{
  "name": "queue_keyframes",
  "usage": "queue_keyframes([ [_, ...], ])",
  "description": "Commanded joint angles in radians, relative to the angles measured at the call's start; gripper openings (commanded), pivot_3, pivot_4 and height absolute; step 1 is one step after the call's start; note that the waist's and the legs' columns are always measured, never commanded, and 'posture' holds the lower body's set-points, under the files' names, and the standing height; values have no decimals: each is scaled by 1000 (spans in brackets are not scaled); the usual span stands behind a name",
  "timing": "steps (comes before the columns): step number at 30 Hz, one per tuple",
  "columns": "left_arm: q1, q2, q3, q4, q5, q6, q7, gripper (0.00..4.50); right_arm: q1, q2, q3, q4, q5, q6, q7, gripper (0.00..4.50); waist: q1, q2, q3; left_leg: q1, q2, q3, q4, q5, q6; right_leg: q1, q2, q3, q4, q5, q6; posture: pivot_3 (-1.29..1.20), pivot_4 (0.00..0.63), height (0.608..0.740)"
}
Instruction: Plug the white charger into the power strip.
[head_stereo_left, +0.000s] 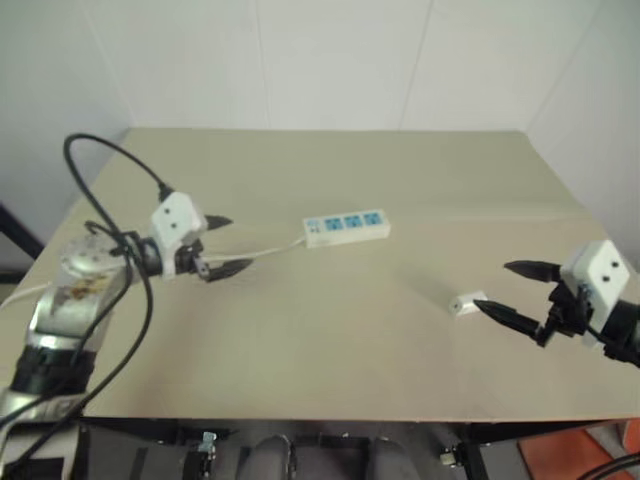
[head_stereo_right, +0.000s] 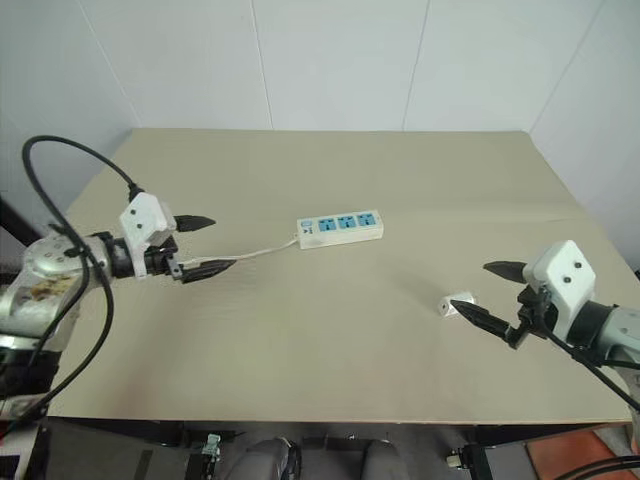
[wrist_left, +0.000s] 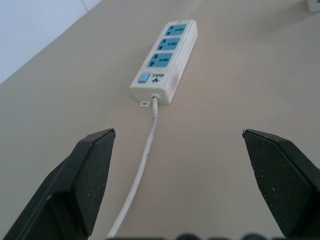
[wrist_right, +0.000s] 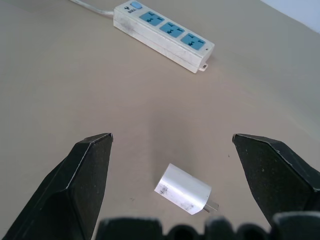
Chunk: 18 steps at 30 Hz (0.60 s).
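Observation:
The power strip (head_stereo_left: 346, 228) lies flat near the middle of the beige table, its three blue sockets facing up and its thin white cord (head_stereo_left: 262, 252) running toward my left side. The white charger (head_stereo_left: 467, 304) lies on its side at the right, prongs visible (wrist_right: 183, 190). My left gripper (head_stereo_left: 222, 245) hovers open over the cord, pointing at the strip's switch end (wrist_left: 144, 78). My right gripper (head_stereo_left: 505, 290) is open, its fingers hovering above the charger without touching it.
The table (head_stereo_left: 330, 370) is bare apart from these things. White walls rise behind its far edge. A black cable (head_stereo_left: 110, 155) loops over my left arm. The table's right edge runs close to my right wrist.

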<state>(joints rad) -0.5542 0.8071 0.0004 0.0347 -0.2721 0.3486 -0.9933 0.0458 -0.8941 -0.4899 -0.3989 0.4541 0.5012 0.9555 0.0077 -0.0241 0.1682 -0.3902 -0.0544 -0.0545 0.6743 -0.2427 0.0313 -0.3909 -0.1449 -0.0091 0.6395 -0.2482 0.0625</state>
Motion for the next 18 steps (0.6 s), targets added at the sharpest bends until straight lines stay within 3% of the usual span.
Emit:
queue_keyframes([
  [1, -125, -49, -73, 153, 75, -1, 9, 4447, -25, -11, -4, -10, 5, -28, -11, 4500, 4, 0, 0, 0, 0, 0, 0, 0, 0, 0, 0, 0, 0, 0, 0, 0, 150, 740],
  [9, -481, -262, -232, 740, 258, -121, -12, 4447, -15, 20, 1, -39, 11, -30, -48, 4500, 3, -3, 2, -3, -2, 0, 2, 0, 0, -2, 0, -2, 0, 0, 1, 0, 150, 740],
  [14, -611, -355, -274, 1062, 367, -274, 53, 4447, 26, 45, -14, -87, 20, -21, -80, 4500, -3, -4, 2, -9, -2, 0, 4, 0, 1, -7, 0, -2, 2, 0, 1, 0, 150, 740],
  [18, -654, -403, -292, 1195, 437, -342, 101, 4447, 60, 58, -42, -123, 29, -12, -100, 4500, -3, -5, 3, -11, -2, 0, 4, 0, 1, -10, 0, -2, 3, 0, 2, 0, 150, 740],
])
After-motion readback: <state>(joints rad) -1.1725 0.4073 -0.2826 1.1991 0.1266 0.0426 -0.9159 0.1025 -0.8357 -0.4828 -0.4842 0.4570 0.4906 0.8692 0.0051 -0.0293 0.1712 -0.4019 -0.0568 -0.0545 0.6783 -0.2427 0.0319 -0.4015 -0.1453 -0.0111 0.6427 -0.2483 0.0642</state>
